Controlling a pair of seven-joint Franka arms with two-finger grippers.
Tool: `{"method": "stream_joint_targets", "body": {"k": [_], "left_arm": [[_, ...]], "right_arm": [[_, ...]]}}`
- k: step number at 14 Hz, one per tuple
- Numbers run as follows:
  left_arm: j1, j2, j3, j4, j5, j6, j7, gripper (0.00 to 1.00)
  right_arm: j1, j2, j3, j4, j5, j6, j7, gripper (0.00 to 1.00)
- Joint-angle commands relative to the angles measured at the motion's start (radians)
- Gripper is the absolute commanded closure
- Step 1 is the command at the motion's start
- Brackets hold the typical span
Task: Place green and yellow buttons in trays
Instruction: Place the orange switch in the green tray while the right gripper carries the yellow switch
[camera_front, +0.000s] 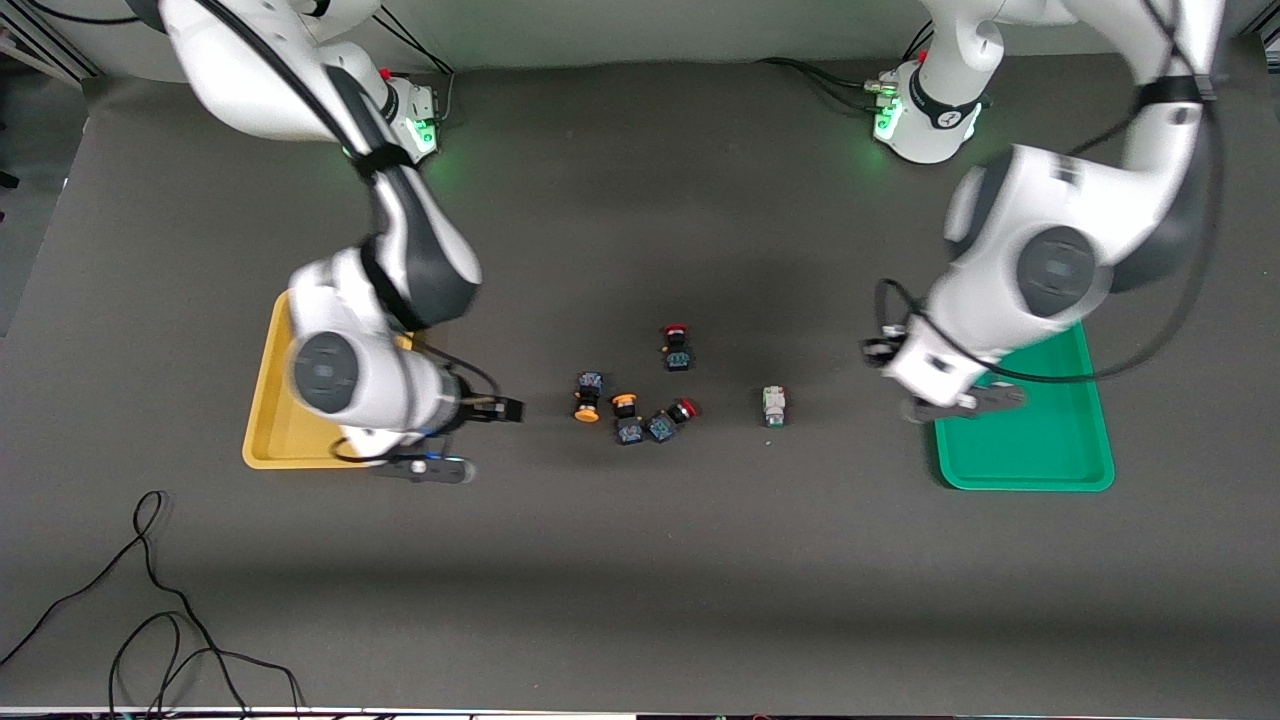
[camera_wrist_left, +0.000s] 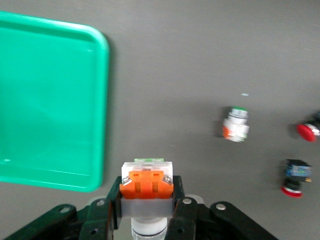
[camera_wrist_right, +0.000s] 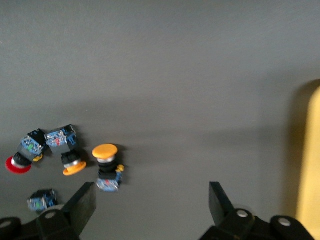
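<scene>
My left gripper (camera_wrist_left: 147, 200) is shut on a white blocky switch with an orange marking (camera_wrist_left: 147, 184). It is over the table beside the green tray (camera_wrist_left: 50, 100), shown in the front view as left gripper (camera_front: 928, 405) and green tray (camera_front: 1030, 445). A white green-capped switch (camera_front: 773, 405) lies mid-table and shows in the left wrist view (camera_wrist_left: 235, 125). My right gripper (camera_wrist_right: 150, 205) is open and empty, between the yellow tray (camera_front: 265, 410) and two yellow-capped buttons (camera_front: 587, 398) (camera_front: 626, 417); it shows in the front view (camera_front: 482, 415). The two buttons show in the right wrist view (camera_wrist_right: 106, 167) (camera_wrist_right: 70, 157).
Two red-capped black switches (camera_front: 677, 346) (camera_front: 673, 418) lie among the yellow-capped ones. Black cables (camera_front: 150, 610) lie near the table's front edge toward the right arm's end. The edge of the yellow tray (camera_wrist_right: 310, 160) shows in the right wrist view.
</scene>
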Motion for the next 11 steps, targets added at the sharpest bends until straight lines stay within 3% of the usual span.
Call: {"method": "stream_joint_targets", "body": {"k": [1,4,9,10,11], "left_arm": [[0.134,-0.012,-0.010,-0.016,0.001,-0.020,0.153,0.67],[0.236,-0.005,-0.010,-0.078,0.052,0.058,0.280,0.67],[0.267,0.010,-0.010,-0.371,0.092,0.445,0.321,0.66],[0.267,0.026,-0.010,-0.425,0.092,0.537,0.321,0.66],[0.273,0.044,-0.010,-0.465,0.092,0.614,0.321,0.66]], "right_arm": [[0.065,0.075,-0.015,0.011,0.015,0.073,0.066,0.00],[0.123,0.128,-0.015,-0.015,0.015,0.162,0.092,0.00],[0.175,0.213,-0.015,-0.038,0.015,0.296,0.126,0.01],[0.183,0.217,-0.015,-0.039,0.015,0.304,0.131,0.04],[0.189,0.219,-0.016,-0.039,0.011,0.305,0.182,0.18]]}}
